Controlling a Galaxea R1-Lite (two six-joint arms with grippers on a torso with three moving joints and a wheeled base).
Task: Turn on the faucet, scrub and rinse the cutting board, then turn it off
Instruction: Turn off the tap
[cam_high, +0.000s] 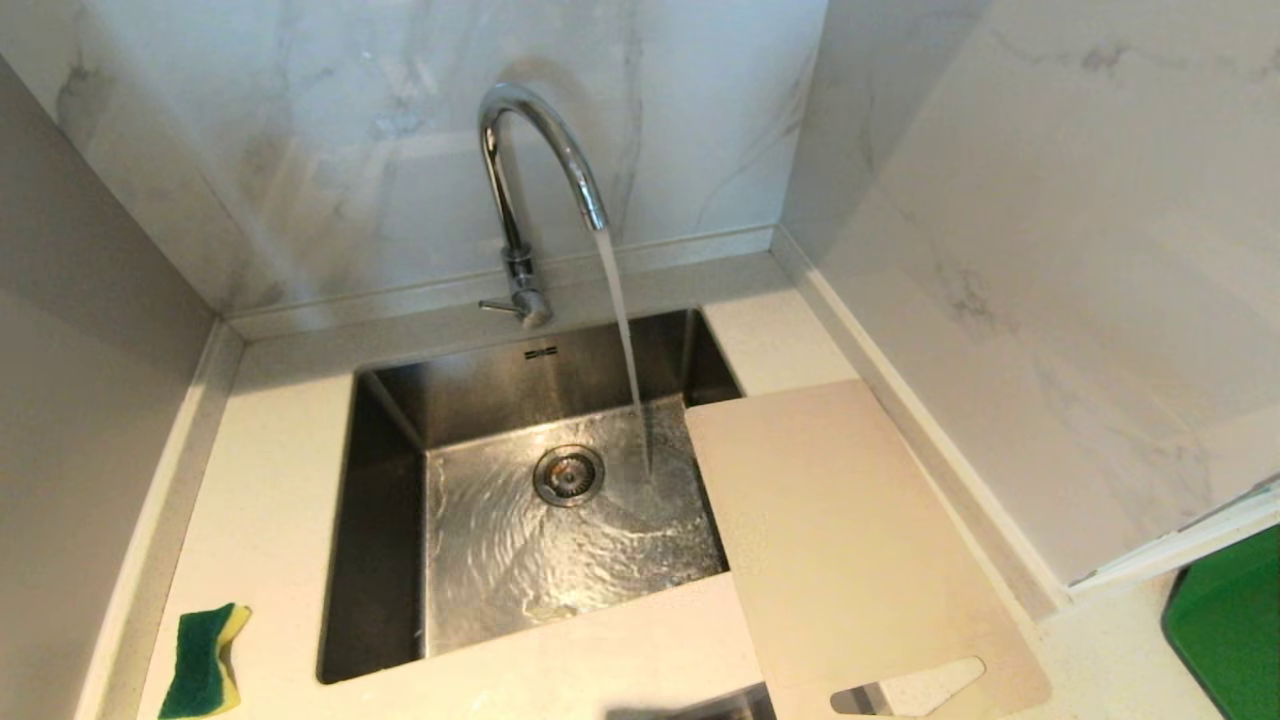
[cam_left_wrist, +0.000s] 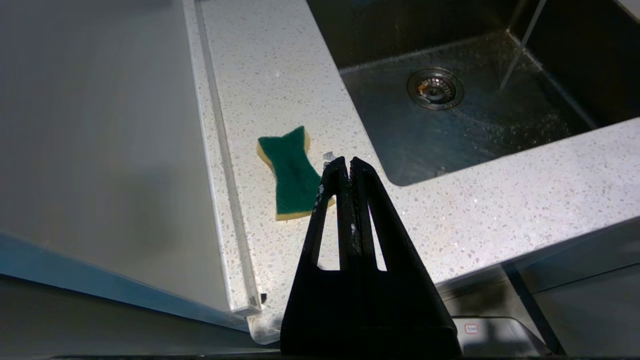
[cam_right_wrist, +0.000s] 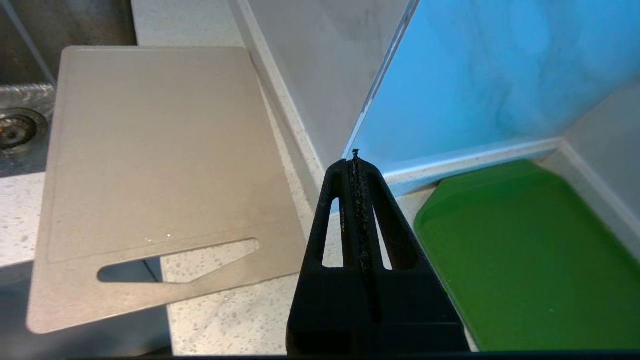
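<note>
Running from the faucet (cam_high: 520, 190), water pours into the sink (cam_high: 380, 500) beside the cutting board (cam_high: 850, 540) while both left gripper (cam_left_wrist: 348, 162) and right gripper (cam_right_wrist: 355, 159) hang closed, empty.

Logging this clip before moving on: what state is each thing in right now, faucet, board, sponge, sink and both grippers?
faucet: on, water streaming into the sink.
sink: wet floor, drain unplugged, nothing inside.
cutting board: flat on the counter right of the sink, one corner overhanging the basin, out of the stream.
sponge: on the counter left of the sink, green side up, untouched.
left gripper: shut, empty, near the sponge.
right gripper: shut, empty, beside the board.
green tray: empty.
</note>
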